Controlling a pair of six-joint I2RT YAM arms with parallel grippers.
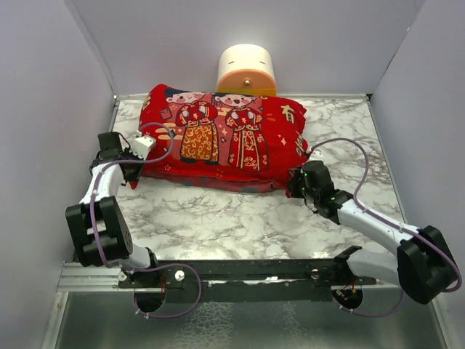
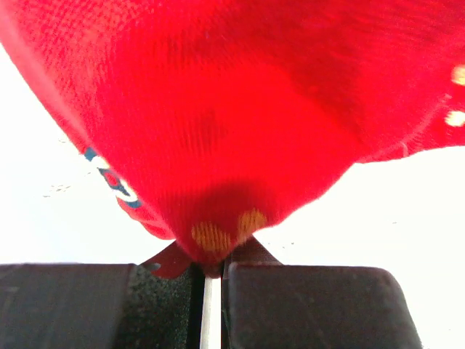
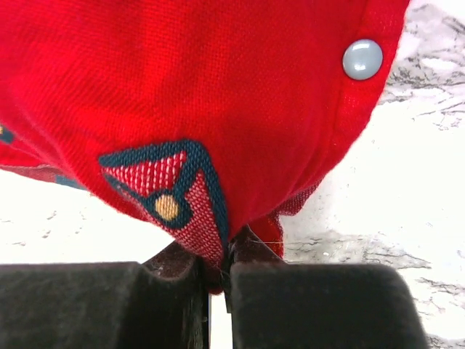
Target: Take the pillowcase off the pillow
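A table (image 1: 218,218) of white marble pattern with grey veins fills the booth. Plain pale grey panels close it in: a back wall (image 1: 240,29), a left wall (image 1: 43,145) and a right wall (image 1: 429,109). A cream-and-orange cylinder (image 1: 247,69) stands against the back wall. A metal rail (image 1: 87,276) runs along the near edge. The light is even and the shadows soft

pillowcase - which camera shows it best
Top external: the whole pillowcase shows, with its full print. The wrist views show only a close patch of red fabric, pinched in the left gripper and in the right gripper.
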